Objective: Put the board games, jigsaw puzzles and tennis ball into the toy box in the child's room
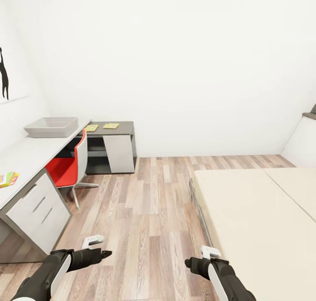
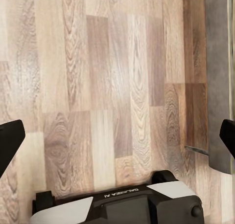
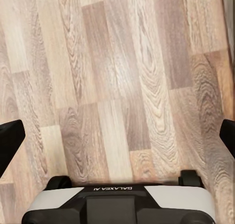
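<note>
White walls framed the table holding the tray; both my pincers, left and right, hung wide over floorboards, unladen for travel.

"GALAXEA AI" is printed, upside down, on the robot's base in both wrist views.

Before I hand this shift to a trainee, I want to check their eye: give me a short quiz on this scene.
1. True or false: the toy box sits on the table.
2. What colour is the chair seat?
3. The two jigsaw puzzles lie on: A) the bed, B) the lower dark desk section, C) the floor.

Key: 1 true. 2 red. 3 B.
</note>
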